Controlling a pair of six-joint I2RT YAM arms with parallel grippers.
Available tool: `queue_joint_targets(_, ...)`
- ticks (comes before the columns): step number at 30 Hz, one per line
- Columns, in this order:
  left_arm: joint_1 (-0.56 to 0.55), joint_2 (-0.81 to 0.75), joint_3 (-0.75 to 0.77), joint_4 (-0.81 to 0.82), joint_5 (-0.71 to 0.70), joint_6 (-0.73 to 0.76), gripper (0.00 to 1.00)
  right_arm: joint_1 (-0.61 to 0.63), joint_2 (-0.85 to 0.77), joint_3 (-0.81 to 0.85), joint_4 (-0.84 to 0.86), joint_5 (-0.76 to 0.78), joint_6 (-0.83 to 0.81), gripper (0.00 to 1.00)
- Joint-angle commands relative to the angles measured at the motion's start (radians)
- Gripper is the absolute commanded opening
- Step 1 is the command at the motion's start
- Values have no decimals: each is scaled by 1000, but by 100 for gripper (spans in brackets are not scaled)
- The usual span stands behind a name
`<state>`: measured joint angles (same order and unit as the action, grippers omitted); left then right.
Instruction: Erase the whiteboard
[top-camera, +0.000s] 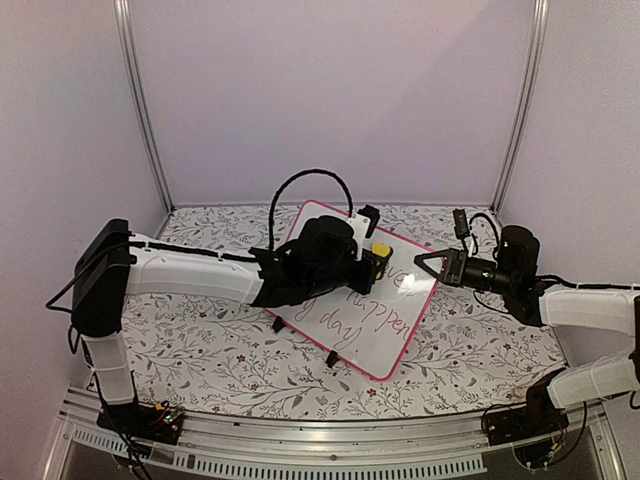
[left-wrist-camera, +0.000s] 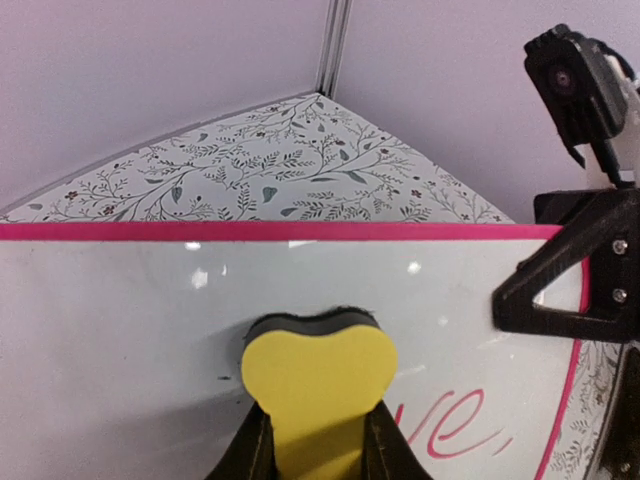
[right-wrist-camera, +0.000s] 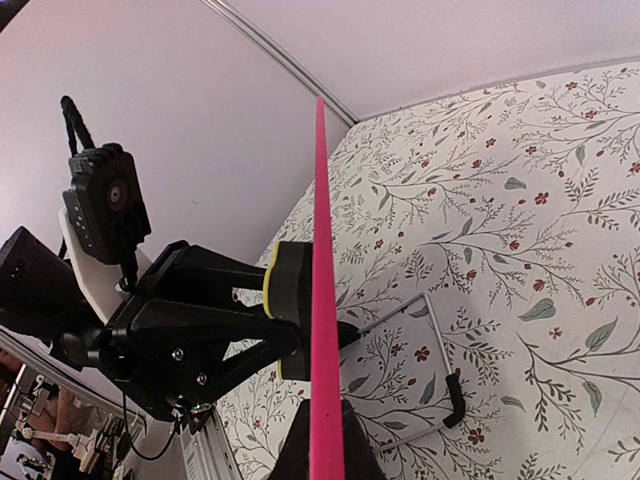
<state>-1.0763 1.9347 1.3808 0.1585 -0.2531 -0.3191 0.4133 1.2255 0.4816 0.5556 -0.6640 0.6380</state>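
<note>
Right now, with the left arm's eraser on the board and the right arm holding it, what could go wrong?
1. The right fingers pinch only the rim of the board; the push of the eraser may twist it or slip it free.
2. The eraser sits close to those fingers; a wipe toward them may hit.
3. Red writing lies below the eraser, partly under the left arm from above; easy to miss.

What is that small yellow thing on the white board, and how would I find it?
Find the pink-framed whiteboard in the middle of the flowery table. The left arm's pincer grips the eraser against the board's far end. It is the only yellow thing, heart-shaped with a black layer.
</note>
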Motion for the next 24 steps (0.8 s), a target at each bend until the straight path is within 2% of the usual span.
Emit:
queue_joint_targets(1,-7,12,-129,-99,-12,-43,0,67,28,-8,-58,-134,-97,0)
queue_joint_targets(7,-9,4,-135,-91,-26,-47,0,67,25,-7,-58,-135,-95,0)
queue_joint_targets(18,-7,74,95,-92,-104,48,0,70,16,-10,-61,-134,-96,0)
queue_joint_targets(24,-4,57,81,-16,-175,67,0,70,12,-11,-63,-132,-97,0)
